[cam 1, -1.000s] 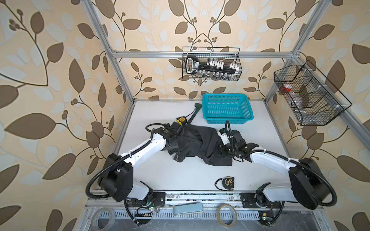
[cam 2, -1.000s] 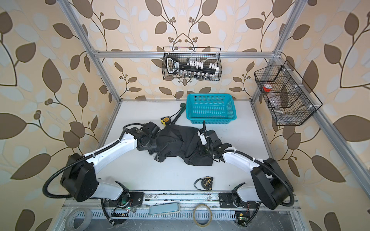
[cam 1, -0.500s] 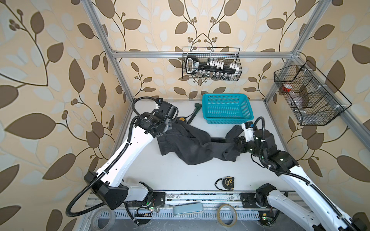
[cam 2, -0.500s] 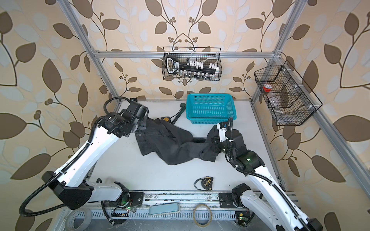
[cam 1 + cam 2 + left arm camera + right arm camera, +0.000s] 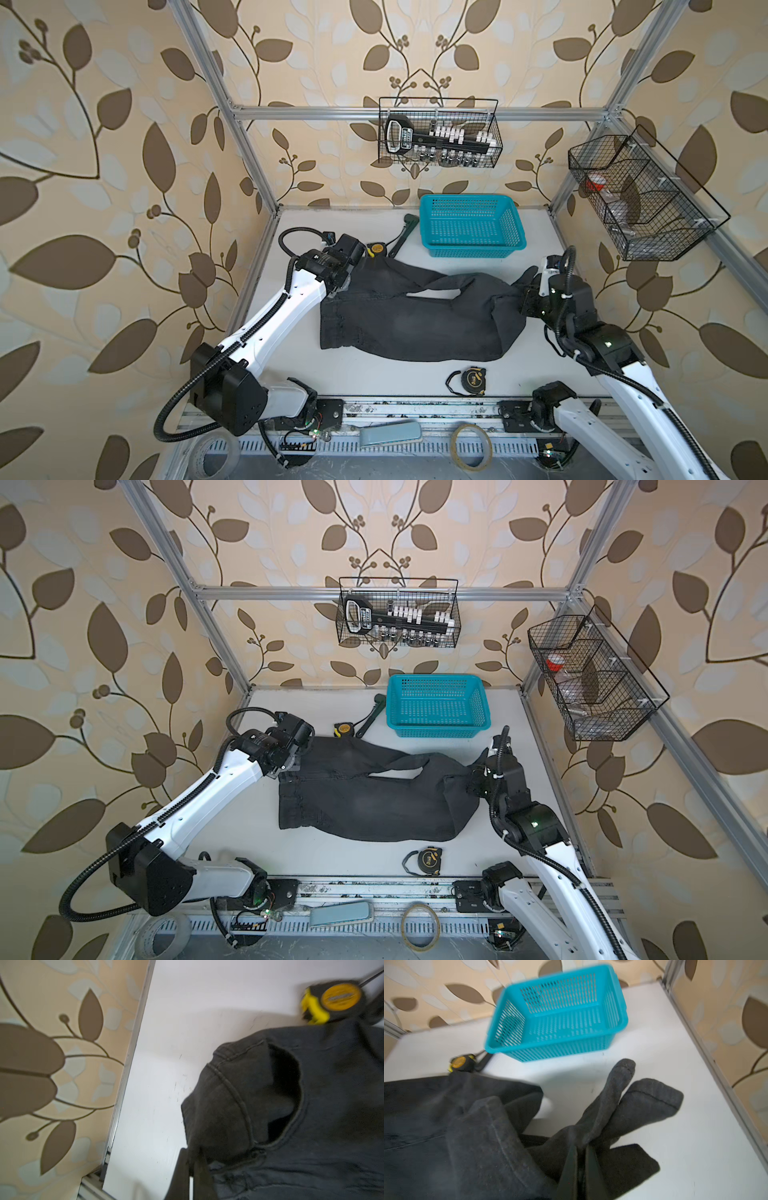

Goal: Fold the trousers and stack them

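Trousers (image 5: 407,320) that sat bunched in a heap mid-table a second ago now lie stretched across the white table (image 5: 374,376), waistband to the left and leg ends to the right. The two arms, then tucked close over the heap, have swung wide apart. The left gripper (image 5: 192,1154) is clamped on a corner of the waistband, its arm reaching from the front-left base toward the back left. The right gripper (image 5: 581,1150) pinches the bunched leg ends, which poke up past its fingers, its arm bent in from the right side. A slit of table shows between the two legs. A yellow tape measure (image 5: 376,249) sits right at the cloth's back edge beside the left gripper, with a dark tool (image 5: 405,230) beyond it. The basket (image 5: 473,247) stands behind the trousers, apart from them. A black tape measure (image 5: 469,379) lies near the front, clear of the cloth.
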`<action>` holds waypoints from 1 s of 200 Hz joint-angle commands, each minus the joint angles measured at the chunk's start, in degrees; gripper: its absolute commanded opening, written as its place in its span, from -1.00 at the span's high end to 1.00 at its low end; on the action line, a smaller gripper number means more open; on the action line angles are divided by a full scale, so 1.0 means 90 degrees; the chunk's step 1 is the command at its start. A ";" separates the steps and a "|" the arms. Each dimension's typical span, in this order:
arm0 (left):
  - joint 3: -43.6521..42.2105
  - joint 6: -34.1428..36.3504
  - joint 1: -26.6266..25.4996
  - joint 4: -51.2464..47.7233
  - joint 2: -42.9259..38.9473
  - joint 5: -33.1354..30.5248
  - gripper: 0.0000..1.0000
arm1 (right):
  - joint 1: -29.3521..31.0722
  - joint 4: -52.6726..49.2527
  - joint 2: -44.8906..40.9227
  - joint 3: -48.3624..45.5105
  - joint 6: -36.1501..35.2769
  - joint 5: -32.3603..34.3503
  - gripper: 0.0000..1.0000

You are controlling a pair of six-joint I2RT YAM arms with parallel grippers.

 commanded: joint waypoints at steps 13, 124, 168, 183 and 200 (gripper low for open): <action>-0.0812 -0.0534 0.0475 0.0240 0.0028 -0.0126 1.00 | -0.0200 0.0619 -0.0084 -0.1279 0.1309 -0.0439 0.87; -0.0978 -0.0728 0.0974 0.0089 -0.0233 0.0891 0.01 | -0.0361 0.0531 0.0061 -0.0175 -0.1163 0.0000 -0.15; -0.0258 -0.0657 0.1490 -0.0111 -0.0454 0.1712 -0.54 | -0.0372 0.0188 0.1092 0.0712 -0.4309 -0.2203 -0.27; 0.0083 -0.0693 0.1621 -0.0088 -0.0416 0.2047 -0.64 | -0.0488 -0.0210 0.1521 0.0952 -0.5045 -0.2141 -0.33; 0.0381 -0.0841 0.1700 0.0046 -0.0254 0.2318 -0.75 | -0.0801 -0.0395 0.1988 0.1207 -0.5489 -0.2437 -0.34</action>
